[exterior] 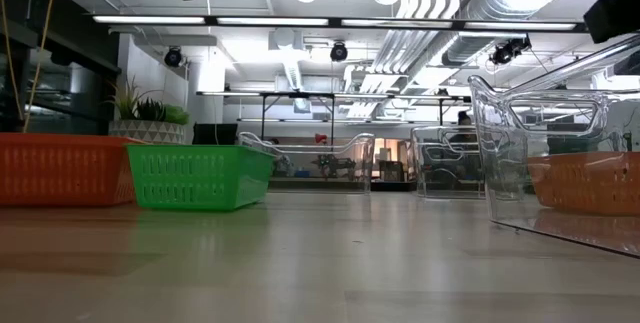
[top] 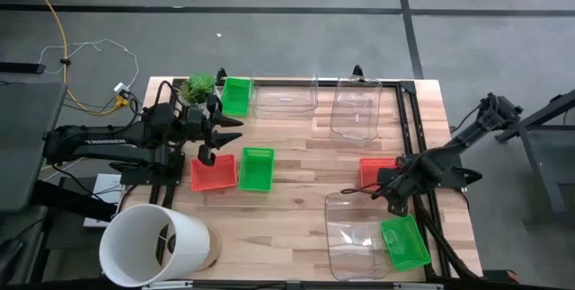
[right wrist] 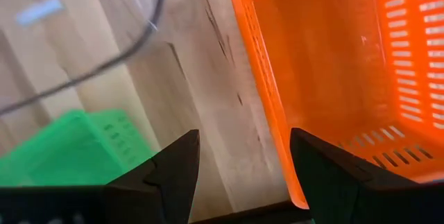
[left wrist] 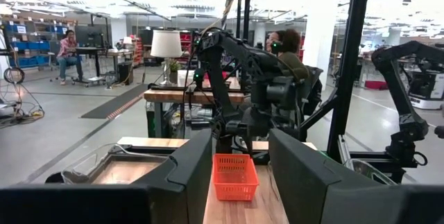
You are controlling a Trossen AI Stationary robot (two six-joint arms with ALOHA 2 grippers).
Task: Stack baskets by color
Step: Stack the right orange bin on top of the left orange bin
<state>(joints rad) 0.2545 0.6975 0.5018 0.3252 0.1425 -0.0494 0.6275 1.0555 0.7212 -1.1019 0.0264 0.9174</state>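
I'm hovering the right gripper (right wrist: 239,175), fingers apart, over the red basket (top: 377,171)'s rim; left gripper (top: 208,151) is idling, fingers apart, above 1 red basket (top: 213,174).

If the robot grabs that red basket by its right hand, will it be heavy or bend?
Probably light: the red basket looks like thin plastic with holes in its sides and nothing inside. Its wall may flex a little when pinched. It sits flat on the table, so it should slide, not roll.

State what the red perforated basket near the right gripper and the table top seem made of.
Red perforated basket: apparently moulded plastic, smooth and slightly glossy, with rows of even slots in its walls. Table top: looks like wood, pale joined planks with visible grain and a dull sheen.
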